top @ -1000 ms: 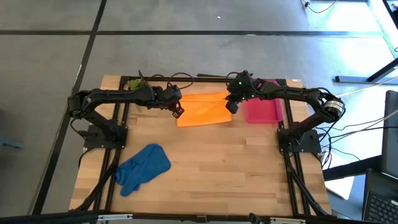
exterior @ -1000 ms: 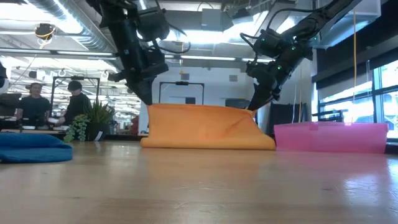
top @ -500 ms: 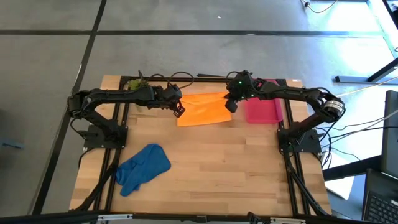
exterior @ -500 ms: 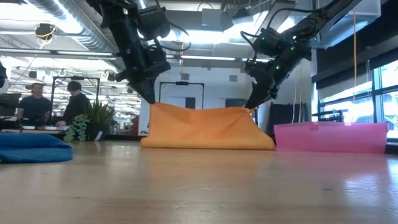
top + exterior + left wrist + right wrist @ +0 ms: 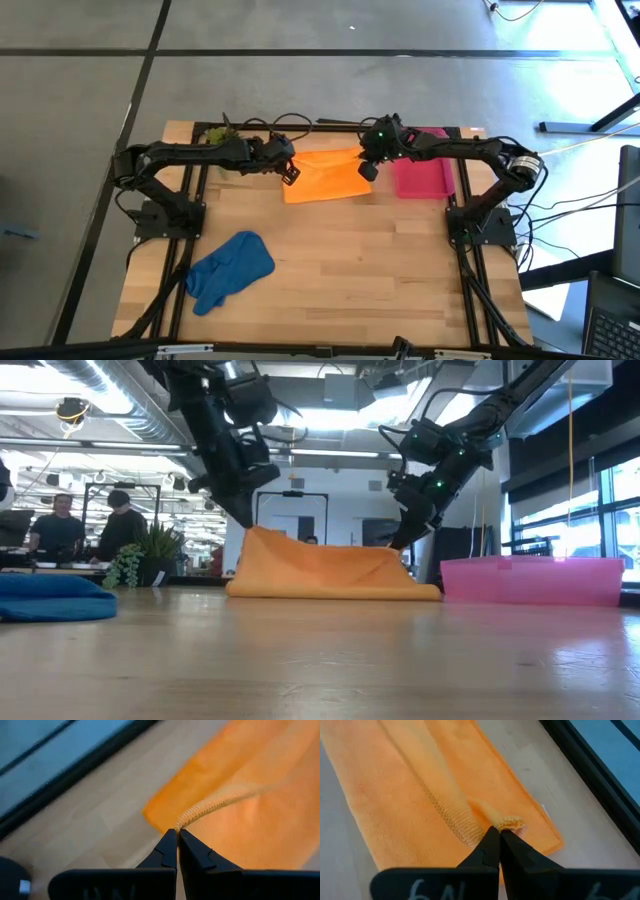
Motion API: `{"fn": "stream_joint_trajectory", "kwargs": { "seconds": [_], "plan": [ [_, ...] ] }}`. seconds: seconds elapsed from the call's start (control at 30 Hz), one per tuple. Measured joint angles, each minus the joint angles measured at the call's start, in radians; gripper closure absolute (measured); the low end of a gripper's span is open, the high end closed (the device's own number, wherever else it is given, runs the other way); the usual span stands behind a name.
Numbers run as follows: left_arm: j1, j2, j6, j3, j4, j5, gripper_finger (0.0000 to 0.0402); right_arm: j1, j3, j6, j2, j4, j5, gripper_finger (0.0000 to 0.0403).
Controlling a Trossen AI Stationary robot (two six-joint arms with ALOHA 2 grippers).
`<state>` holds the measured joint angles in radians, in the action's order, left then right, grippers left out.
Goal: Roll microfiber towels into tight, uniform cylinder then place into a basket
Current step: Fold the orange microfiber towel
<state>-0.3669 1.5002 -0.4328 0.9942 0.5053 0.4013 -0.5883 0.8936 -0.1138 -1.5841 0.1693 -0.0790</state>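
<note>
Both arms are stretched out toward the far side of the table, pointing in at each other. The left gripper (image 5: pixel 288 172) is pinched tight on a corner of the orange towel (image 5: pixel 325 176), held well off the table. The right gripper (image 5: pixel 366 168) is clamped on the opposite corner, same deal.

light: bright, overhead tubes, window glare right | focus: wrist backgrounds soft | shadows: faint
</note>
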Motion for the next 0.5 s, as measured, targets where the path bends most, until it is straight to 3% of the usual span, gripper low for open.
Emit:
{"fn": "stream_joint_trajectory", "kwargs": {
  "seconds": [0.5],
  "plan": [
    [-0.068,0.081,-0.002,0.000,-0.073,-0.002,0.0401,-0.011,0.000,0.006,0.000,0.022,0.060,0.0398]
  ]
}}
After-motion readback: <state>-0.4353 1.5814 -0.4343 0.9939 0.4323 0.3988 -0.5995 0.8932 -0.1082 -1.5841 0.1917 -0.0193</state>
